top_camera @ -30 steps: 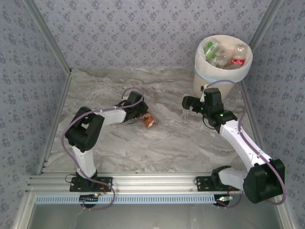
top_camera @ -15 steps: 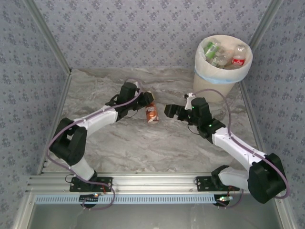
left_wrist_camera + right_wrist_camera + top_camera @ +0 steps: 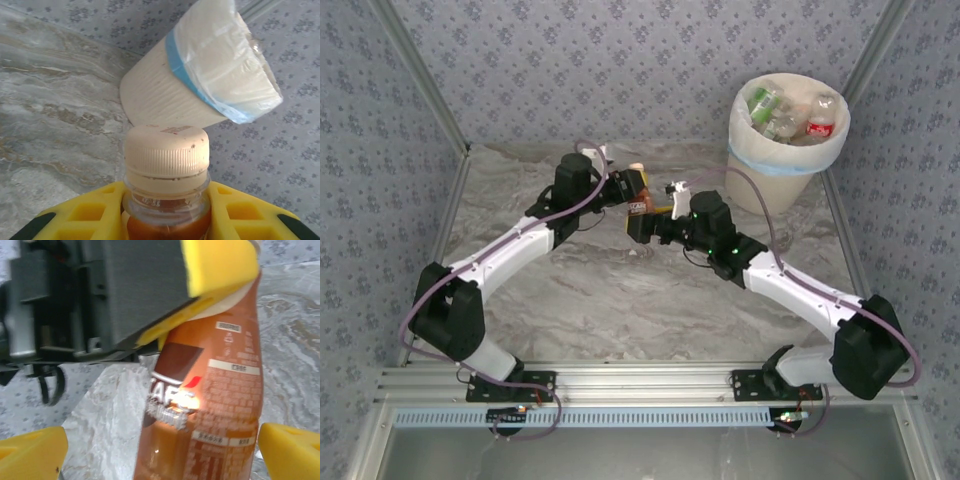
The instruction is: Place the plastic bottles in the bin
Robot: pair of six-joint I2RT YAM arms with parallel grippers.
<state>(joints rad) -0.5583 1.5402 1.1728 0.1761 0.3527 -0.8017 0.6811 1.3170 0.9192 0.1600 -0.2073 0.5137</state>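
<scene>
My left gripper (image 3: 632, 190) is shut on a plastic bottle (image 3: 638, 194) with an orange label and a cream cap, held above the table's back middle. In the left wrist view its yellow fingers (image 3: 87, 212) clamp the bottle (image 3: 166, 155) just under the cap. My right gripper (image 3: 645, 222) stands open right beside it. In the right wrist view its fingertips (image 3: 30, 455) straddle the lower body of the bottle (image 3: 215, 405) without touching. The cream bin (image 3: 788, 130) at the back right holds several bottles (image 3: 763, 102).
The bin (image 3: 200, 75) lies ahead of the held bottle in the left wrist view, its blue-banded liner folded over the rim. Patterned walls close the marble table (image 3: 620, 300) on three sides. Both arms meet over the back middle.
My left arm has lifted the orange bottle off the table and carried it back and right. The right arm has swung left from near the bin to meet it, jaws still open.
</scene>
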